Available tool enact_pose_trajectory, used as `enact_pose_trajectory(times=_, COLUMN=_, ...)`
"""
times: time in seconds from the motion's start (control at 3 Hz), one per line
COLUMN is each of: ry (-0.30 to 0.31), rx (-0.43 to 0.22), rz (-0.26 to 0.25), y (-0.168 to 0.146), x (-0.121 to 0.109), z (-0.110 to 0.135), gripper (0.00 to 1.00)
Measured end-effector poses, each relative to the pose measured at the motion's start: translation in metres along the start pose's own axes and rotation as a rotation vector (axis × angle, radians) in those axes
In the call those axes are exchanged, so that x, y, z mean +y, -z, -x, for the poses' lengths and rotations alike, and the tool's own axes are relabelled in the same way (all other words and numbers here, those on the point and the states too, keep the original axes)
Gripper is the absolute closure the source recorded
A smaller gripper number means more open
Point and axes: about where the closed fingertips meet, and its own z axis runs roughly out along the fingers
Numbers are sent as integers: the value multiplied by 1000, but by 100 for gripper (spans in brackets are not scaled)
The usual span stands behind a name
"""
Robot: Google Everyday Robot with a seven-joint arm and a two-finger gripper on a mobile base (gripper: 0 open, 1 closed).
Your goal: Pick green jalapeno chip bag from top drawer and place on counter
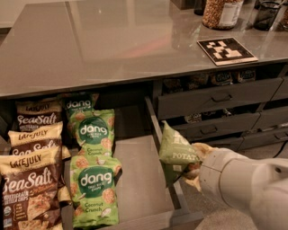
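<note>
The green jalapeno chip bag (pixel 177 152) is olive green with pale lettering and hangs tilted over the right side wall of the open top drawer (pixel 154 123). My gripper (pixel 193 166) comes in from the lower right on a white arm and is shut on the bag's right edge, holding it off the drawer floor (pixel 137 175). The glossy grey-brown counter (pixel 112 40) spans the top of the view above the drawer.
Three bright green Dang bags (pixel 94 132) lie in the drawer's middle row and brown Sea Salt bags (pixel 29 188) fill its left row. A black-and-white marker tile (pixel 226 49) and a jar (pixel 221 12) sit on the counter's right. Narrow handled drawers (pixel 211 99) stand on the right.
</note>
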Motion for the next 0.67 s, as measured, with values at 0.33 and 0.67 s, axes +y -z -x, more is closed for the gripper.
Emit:
enact_pose_trajectory(times=0.33, ry=-36, rx=-77, rz=169, y=-53, x=17, z=-2, gripper=100)
enact_pose_trajectory(times=0.67, ry=-75, rx=-103, rz=358, y=-113, x=40, z=6, gripper=100)
